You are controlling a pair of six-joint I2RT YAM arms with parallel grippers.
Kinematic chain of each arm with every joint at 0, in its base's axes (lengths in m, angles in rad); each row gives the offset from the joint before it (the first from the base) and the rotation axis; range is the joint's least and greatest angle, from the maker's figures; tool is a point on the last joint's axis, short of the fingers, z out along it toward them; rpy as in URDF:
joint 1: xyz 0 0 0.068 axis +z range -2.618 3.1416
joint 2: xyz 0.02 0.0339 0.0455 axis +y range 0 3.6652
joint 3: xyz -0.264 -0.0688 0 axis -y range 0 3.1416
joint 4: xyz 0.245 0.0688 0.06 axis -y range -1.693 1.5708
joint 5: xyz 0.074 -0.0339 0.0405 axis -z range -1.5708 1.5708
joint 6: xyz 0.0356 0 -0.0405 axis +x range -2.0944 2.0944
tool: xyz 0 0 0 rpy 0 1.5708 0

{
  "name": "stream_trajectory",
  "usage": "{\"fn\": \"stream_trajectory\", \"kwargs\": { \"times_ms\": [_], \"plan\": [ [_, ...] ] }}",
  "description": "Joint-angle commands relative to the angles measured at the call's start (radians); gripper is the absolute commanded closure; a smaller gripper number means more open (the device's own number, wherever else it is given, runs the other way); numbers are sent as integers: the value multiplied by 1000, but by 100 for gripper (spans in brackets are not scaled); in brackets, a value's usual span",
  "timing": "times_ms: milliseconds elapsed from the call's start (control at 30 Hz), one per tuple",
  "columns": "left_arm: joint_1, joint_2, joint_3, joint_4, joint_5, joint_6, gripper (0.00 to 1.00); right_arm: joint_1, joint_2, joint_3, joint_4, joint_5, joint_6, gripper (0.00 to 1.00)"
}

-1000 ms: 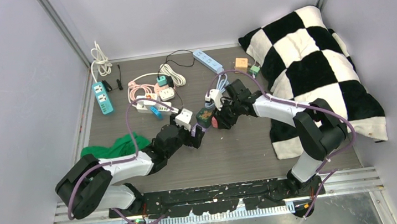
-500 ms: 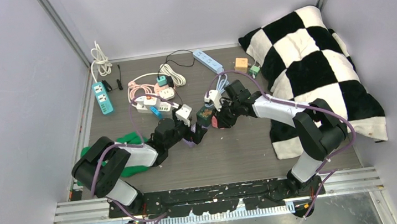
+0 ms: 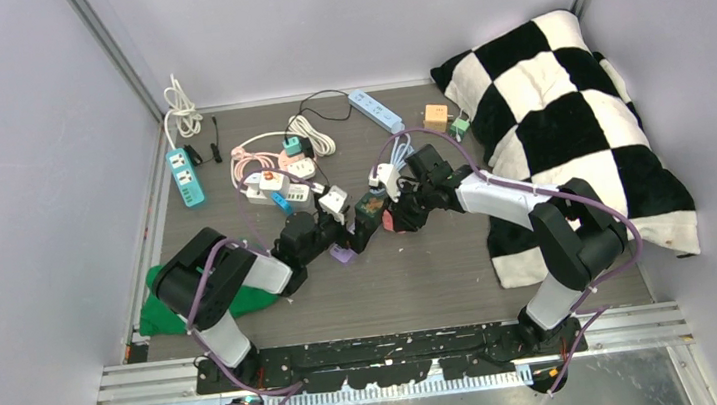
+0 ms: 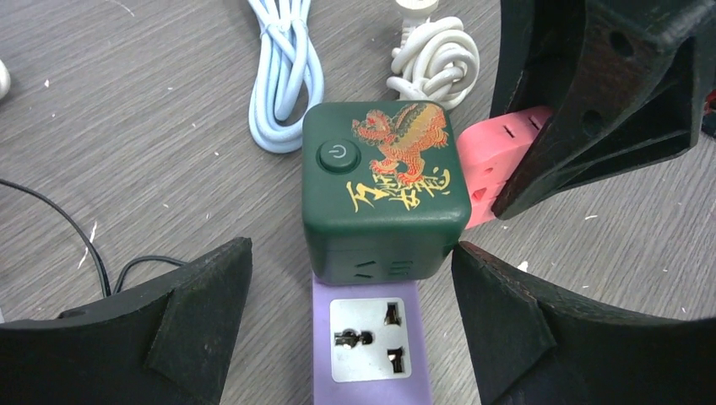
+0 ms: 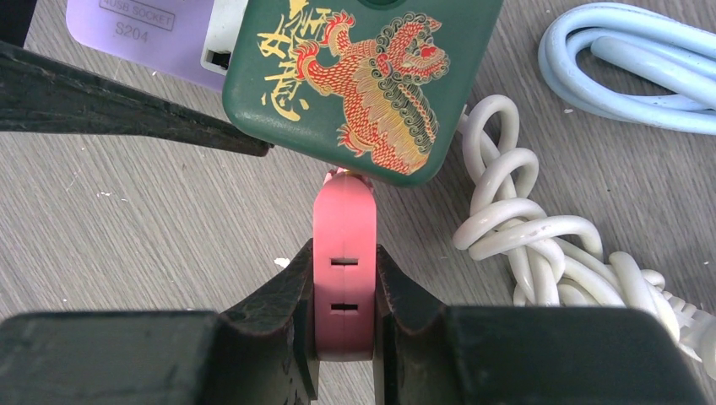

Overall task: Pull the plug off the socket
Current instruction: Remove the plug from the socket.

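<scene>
A dark green cube socket (image 4: 384, 186) with a gold and red dragon on top sits on a purple socket block (image 4: 370, 337). A pink plug (image 5: 344, 278) sticks out of the cube's side. My right gripper (image 5: 344, 249) is shut on the pink plug, one pad on each flat face. My left gripper (image 4: 353, 249) is open, its fingers (image 4: 194, 312) on either side of the cube's near end, not touching. In the top view both grippers meet at the cube (image 3: 369, 207) in mid-table.
A knotted white cable (image 5: 540, 245) and a light blue cable (image 5: 633, 59) lie just beyond the cube. Several power strips and adapters (image 3: 276, 176) are at the back left. A green cloth (image 3: 169, 303) lies near left, a checkered pillow (image 3: 568, 130) on the right.
My left arm has swung forward and its open gripper now straddles the green cube. My right gripper has closed onto the pink plug.
</scene>
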Motion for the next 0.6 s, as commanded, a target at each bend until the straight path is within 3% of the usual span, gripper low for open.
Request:
{"fn": "stream_trajectory", "kwargs": {
  "times_ms": [0,333,567],
  "plan": [
    [6,26,23,174,21,-3,12,-2,-19,7,-18,-18,-3,99],
    [24,61,-2,356,23,-198,12,-3,-14,10,-15,-13,10,99],
    [32,89,10,375,-34,-341,20,-2,-12,12,-15,-12,12,99]
  ]
}}
